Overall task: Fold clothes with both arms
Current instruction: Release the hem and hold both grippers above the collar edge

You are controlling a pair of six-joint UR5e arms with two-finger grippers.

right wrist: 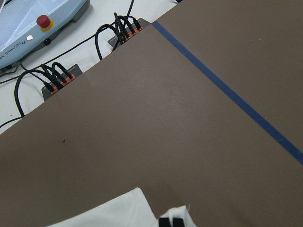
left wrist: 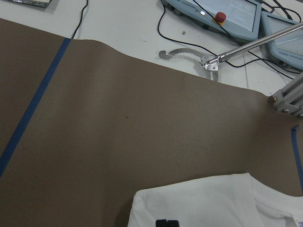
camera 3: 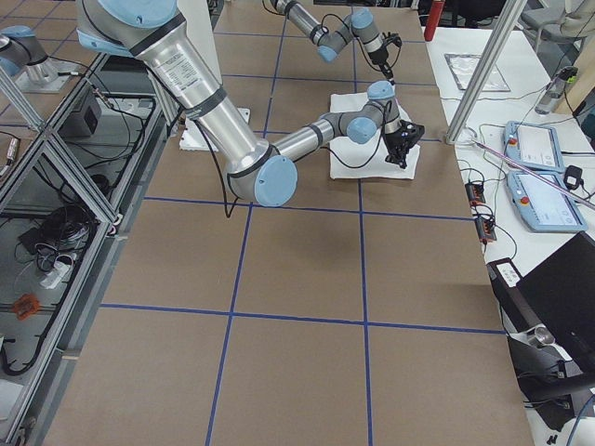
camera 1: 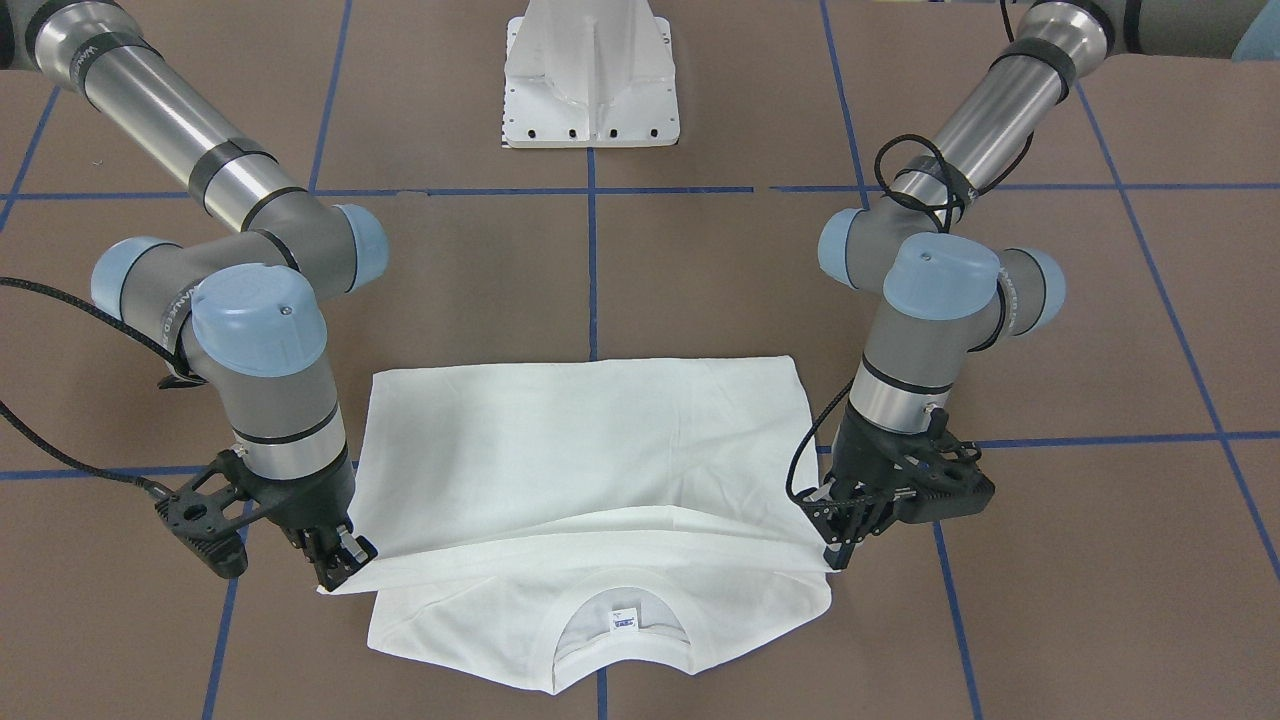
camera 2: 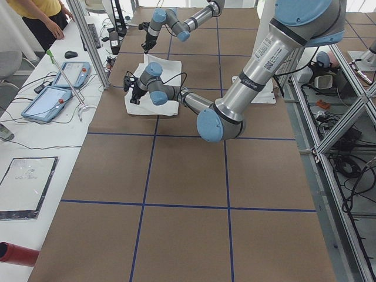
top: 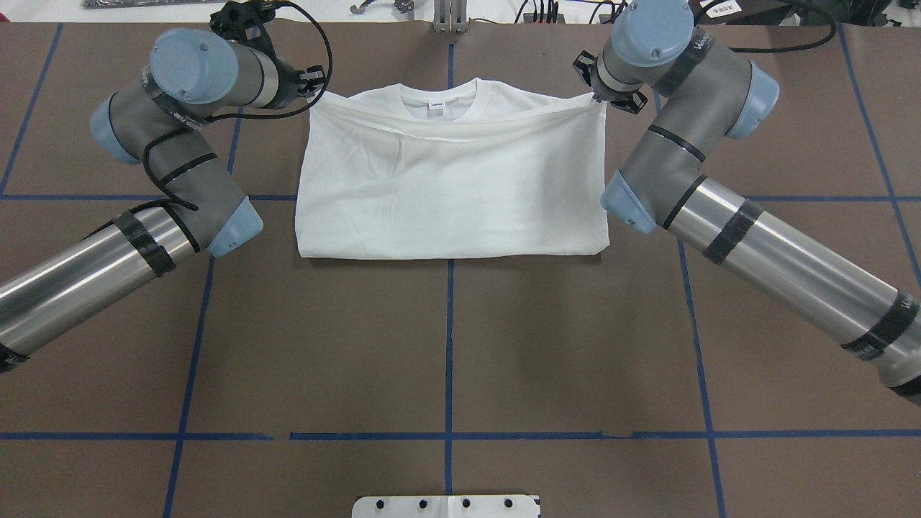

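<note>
white T-shirt point(camera 1: 590, 450) is lying on the brown surface point(camera 1: 700, 270), bottom half folded up over the chest. left arm point(camera 1: 930, 330) and right arm point(camera 1: 260, 350) jaws are each pinched tight on a hem corner.

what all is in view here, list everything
T-shirt: one, white, mid-table, lower half folded up toward the collar
neck label: one, white with a blue mark, inside the collar
table: one, brown surface
tape lines: several, blue, a grid across the table
pedestal base: one, white, at the robot's edge of the table
teach pendants: two, light blue, on the white side bench
person: one, yellow top, beside that bench
left arm, right arm: two, silver-grey with light-blue caps, either side of the shirt
left hand: one, black, shut on one corner of the folded edge
right hand: one, black, shut on the other corner
</note>
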